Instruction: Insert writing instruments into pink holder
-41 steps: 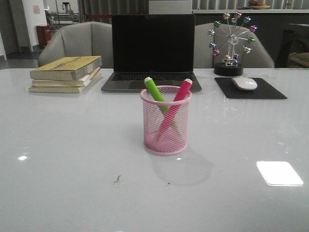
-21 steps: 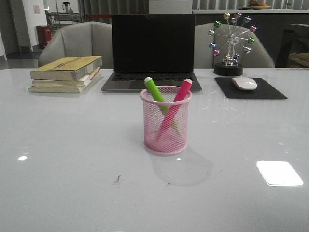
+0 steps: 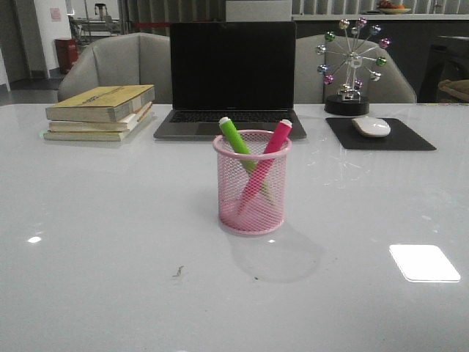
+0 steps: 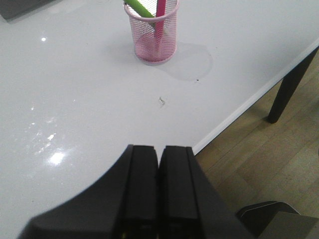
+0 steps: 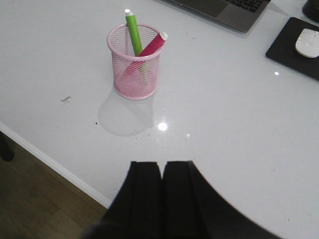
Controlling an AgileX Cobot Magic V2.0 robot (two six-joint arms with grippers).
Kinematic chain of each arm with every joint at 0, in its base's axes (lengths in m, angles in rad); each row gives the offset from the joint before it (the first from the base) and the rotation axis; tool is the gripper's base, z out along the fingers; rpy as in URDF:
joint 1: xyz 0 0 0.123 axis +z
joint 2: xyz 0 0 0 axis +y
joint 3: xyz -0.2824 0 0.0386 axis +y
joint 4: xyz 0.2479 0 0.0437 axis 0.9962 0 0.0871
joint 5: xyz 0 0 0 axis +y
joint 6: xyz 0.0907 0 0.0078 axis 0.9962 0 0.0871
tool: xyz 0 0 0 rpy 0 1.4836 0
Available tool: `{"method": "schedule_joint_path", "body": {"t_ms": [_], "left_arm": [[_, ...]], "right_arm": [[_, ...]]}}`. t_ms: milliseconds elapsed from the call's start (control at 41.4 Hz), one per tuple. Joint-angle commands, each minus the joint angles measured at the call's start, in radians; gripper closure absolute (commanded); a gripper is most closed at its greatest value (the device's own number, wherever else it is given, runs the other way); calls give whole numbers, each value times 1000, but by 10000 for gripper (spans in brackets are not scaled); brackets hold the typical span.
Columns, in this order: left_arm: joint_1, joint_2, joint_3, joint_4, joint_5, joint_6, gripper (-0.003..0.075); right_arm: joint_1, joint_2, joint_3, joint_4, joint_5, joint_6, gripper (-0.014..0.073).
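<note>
Green marker (image 3: 234,136) and pink marker (image 3: 270,150) crossed inside pink cup (image 3: 251,207), mid-table. Left gripper (image 4: 158,159) and right gripper (image 5: 161,172) closed, empty, well back. Only risk: nudging light cup over.

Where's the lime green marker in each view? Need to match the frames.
Front: lime green chunky marker leans left in the round pale-pink wire-mesh cup, centre.
Left wrist: green tip at the top edge, cropped.
Right wrist: upper left of centre, standing in the cup.
Shared landmark: the pink-magenta marker crossing it.
</note>
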Motion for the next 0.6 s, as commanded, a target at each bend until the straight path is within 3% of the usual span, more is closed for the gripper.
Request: {"method": "schedule_joint_path", "body": {"t_ms": [0, 314, 579], "left_arm": [[29, -28, -19, 27, -65, 10, 623], [371, -297, 242, -37, -425, 20, 622], [634, -471, 502, -44, -620, 20, 623]], "right_arm": [[-8, 4, -26, -16, -69, -10, 524], [-8, 4, -26, -16, -66, -10, 524], [-8, 4, -26, -16, -65, -10, 524]]}}
